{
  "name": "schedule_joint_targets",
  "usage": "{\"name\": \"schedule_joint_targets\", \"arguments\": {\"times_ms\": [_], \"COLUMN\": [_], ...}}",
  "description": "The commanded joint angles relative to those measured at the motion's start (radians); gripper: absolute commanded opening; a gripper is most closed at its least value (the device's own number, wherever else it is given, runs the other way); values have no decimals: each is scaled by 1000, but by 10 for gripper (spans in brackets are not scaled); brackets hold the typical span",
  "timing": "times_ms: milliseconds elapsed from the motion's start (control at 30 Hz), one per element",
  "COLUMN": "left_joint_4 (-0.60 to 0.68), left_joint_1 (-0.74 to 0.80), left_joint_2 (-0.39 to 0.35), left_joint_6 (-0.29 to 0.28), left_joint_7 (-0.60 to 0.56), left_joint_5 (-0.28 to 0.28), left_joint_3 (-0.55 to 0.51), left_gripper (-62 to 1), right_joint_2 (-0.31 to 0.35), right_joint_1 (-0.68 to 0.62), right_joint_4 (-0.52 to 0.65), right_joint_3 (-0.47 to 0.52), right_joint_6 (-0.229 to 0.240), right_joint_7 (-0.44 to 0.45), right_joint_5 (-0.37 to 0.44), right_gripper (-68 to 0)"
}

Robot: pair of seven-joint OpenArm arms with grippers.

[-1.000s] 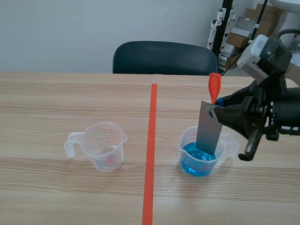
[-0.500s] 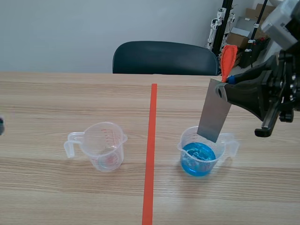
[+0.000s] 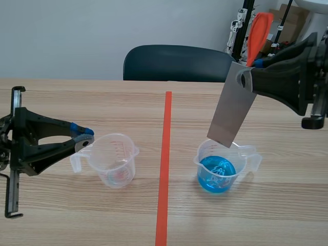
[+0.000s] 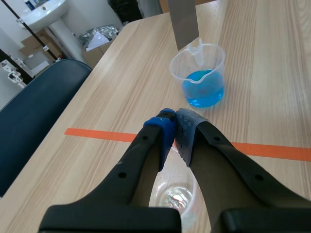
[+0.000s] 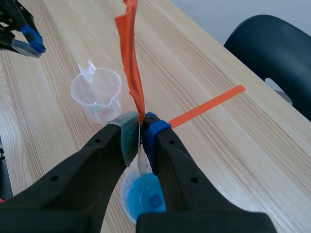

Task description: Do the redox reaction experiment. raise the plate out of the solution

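Observation:
A grey metal plate [image 3: 233, 105] with an orange strip [image 3: 259, 31] at its top hangs tilted, and my right gripper [image 3: 251, 72] is shut on its upper end. Its lower edge sits just above the rim of a clear beaker [image 3: 221, 166] of blue solution, out of the liquid. In the right wrist view the fingers [image 5: 127, 141] pinch the plate's top below the orange strip [image 5: 131, 53], with the blue beaker [image 5: 143, 199] underneath. My left gripper [image 3: 84, 138] is shut on nothing, its tips beside the handle of an empty beaker [image 3: 115, 159]. From the left wrist, the gripper [image 4: 175, 124] points toward the blue beaker [image 4: 199, 75] and plate [image 4: 183, 22].
An orange-red tape line [image 3: 164, 164] runs down the table between the two beakers. A dark chair [image 3: 179, 62] stands behind the far edge. Boxes and stands crowd the back right corner [image 3: 266, 31].
The right gripper has lifted the plate up out of the blue solution. The left arm has come into view at the left with its gripper shut.

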Motion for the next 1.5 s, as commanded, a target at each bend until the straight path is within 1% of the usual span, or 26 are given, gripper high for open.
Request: {"name": "schedule_joint_targets", "arguments": {"times_ms": [0, 100, 233, 300, 400, 500, 600, 700, 933, 1067, 1233, 1367, 1467], "left_joint_4": [2, 2, 2, 2, 0, -1, -1, -2, -10, -45, -111, -148, -179], "left_joint_1": [-24, -67, -100, -111, -130, -166, -206, -242, -303, -342, -389, -422, -441], "left_joint_2": [22, 50, 71, 81, 96, 101, 107, 122, 184, 222, 265, 291, 313], "left_joint_6": [1, 0, -10, -31, -45, -59, -59, -59, -59, -60, -60, -83, -85], "left_joint_7": [14, 43, 63, 87, 100, 108, 158, 180, 231, 252, 261, 261, 261], "left_joint_5": [-15, -15, -15, -15, -14, -14, -14, -14, -14, -14, -14, -14, -14], "left_joint_3": [-7, 10, 18, 18, 24, 62, 121, 168, 219, 254, 292, 323, 335], "left_gripper": [-583, -583, -583, -583, -583, -583, -583, -583, -582, -582, -581, -581, -581], "right_joint_2": [13, 29, 43, 43, 43, 43, 51, 59, 59, 60, 60, 60, 60], "right_joint_1": [14, 14, 14, 14, 14, 14, 14, 14, 14, 14, 14, 14, 14], "right_joint_4": [8, 8, 9, 9, 9, 10, 14, 24, 26, 26, 26, 26, 26], "right_joint_3": [41, 63, 77, 81, 82, 82, 84, 84, 84, 91, 135, 151, 151], "right_joint_6": [0, 0, 0, 0, 0, 0, 0, 1, 1, 4, 7, 7, 7], "right_joint_7": [14, 10, -12, -32, -57, -74, -91, -106, -143, -162, -206, -211, -211], "right_joint_5": [37, 97, 153, 159, 171, 172, 176, 182, 183, 186, 236, 246, 246], "right_gripper": [-669, -669, -669, -669, -669, -669, -669, -669, -669, -669, -669, -669, -669]}}
